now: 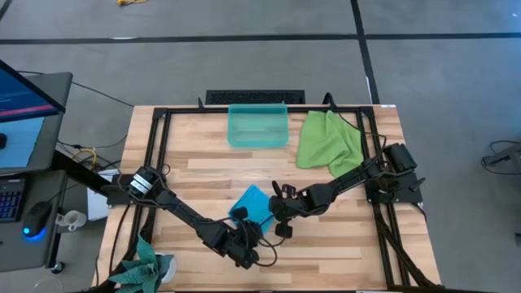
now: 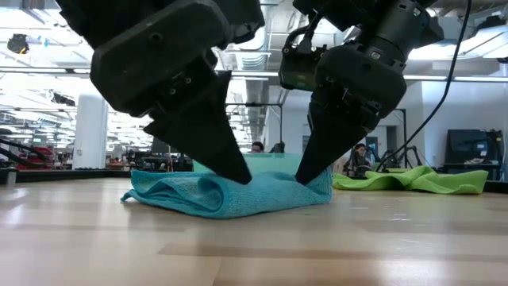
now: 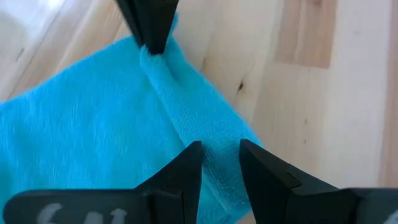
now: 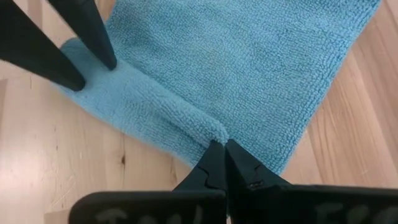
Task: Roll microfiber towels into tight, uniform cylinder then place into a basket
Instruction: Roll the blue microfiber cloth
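The sky-blue towel (image 1: 254, 203) lies flat on the table near the front middle, its near edge raised into a small rolled fold (image 4: 155, 102). My right gripper (image 4: 221, 149) is shut on one end of that fold. My left gripper (image 3: 221, 155) is open, its two fingers standing either side of the fold's other end. In the low view the left gripper (image 2: 236, 176) and the right gripper (image 2: 306, 176) both point down into the towel (image 2: 230, 195). The lime green towel (image 1: 328, 140) lies crumpled at the far right, beside the basket (image 1: 258, 127). My left gripper's fingertips (image 4: 111, 62) come down slanting from above onto the fold's end (image 3: 219, 177), one on each side of it and across it. Whether they squeeze the fold, I cannot tell. My right gripper pinches the fold's other end (image 4: 214, 132) between its shut fingertips, slanting down from above. The towel stays on the table.
The see-through teal basket stands at the far middle of the table. A black frame (image 1: 155, 163) runs round the table top. A plant (image 1: 146, 264) sits at the near left corner. Bare wood (image 1: 342, 244) lies near and right of the towel.
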`<state>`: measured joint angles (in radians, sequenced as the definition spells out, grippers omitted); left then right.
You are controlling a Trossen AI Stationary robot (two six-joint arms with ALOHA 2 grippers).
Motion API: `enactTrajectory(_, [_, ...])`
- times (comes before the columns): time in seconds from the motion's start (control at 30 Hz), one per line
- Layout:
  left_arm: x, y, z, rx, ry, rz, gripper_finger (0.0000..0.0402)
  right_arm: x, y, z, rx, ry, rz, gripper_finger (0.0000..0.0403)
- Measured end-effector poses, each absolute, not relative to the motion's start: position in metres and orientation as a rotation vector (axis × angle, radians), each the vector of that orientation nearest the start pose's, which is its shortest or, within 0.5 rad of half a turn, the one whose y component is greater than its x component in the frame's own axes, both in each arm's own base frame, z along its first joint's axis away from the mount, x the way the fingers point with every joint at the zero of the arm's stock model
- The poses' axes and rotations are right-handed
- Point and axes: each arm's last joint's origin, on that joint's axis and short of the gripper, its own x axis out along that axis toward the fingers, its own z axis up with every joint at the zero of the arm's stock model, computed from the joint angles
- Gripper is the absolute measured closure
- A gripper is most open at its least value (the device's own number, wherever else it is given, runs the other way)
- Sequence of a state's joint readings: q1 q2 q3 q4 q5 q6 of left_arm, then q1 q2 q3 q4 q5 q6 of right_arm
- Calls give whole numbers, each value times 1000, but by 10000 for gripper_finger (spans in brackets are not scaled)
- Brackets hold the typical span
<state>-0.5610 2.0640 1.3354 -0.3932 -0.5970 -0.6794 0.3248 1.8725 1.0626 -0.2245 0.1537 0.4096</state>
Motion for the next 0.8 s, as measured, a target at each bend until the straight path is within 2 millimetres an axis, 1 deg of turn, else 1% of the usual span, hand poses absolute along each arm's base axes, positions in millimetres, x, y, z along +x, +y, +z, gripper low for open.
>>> enactTrajectory(0.23, [353, -203, 134, -50, 898, 314, 299, 343, 111, 137, 130, 1015, -52, 385])
enactTrajectory(0.63, [352, -203, 133, -79, 902, 327, 299, 343, 111, 137, 132, 1016, -50, 339])
enactTrajectory(0.8, [352, -203, 133, -97, 907, 325, 299, 343, 110, 137, 130, 1014, -55, 306])
